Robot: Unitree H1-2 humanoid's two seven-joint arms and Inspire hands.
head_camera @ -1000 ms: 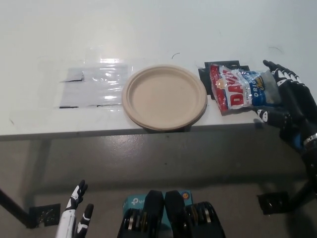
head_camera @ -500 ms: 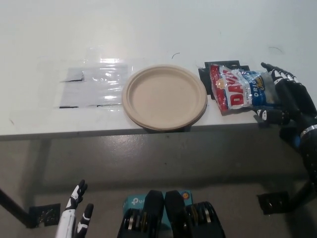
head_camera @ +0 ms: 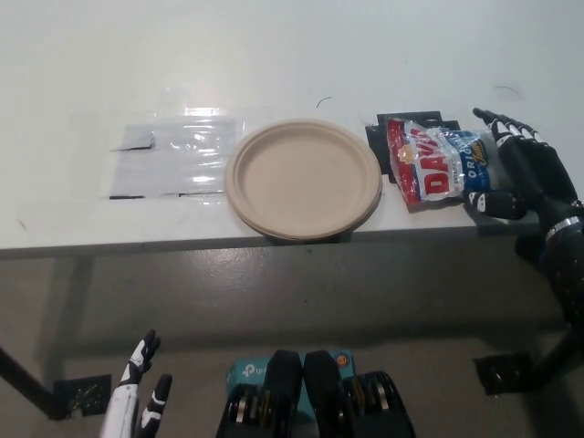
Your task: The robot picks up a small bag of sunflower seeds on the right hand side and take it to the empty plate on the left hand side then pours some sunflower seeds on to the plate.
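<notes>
A small crinkled plastic bag of sunflower seeds [head_camera: 441,164], red at one end and blue and white at the other, lies flat on the white table [head_camera: 292,55] close to its front edge, partly covering a patch of black tape [head_camera: 377,132]. The black right hand [head_camera: 516,169] sits at the bag's right end, its fingers spread apart and curved around that end: the upper fingers reach over the far corner, and the thumb comes in at the near corner, just beside or touching the plastic. The hand is not closed on the bag, which rests on the table. To the bag's left, near but not touching, is the round tan paper plate [head_camera: 303,177], empty, its near rim at the table's front edge. Farther left a sheet of clear shiny film [head_camera: 171,160] is stuck to the tabletop. The white left hand [head_camera: 135,394] hangs low at the lower left, below table level, fingers apart and holding nothing.
</notes>
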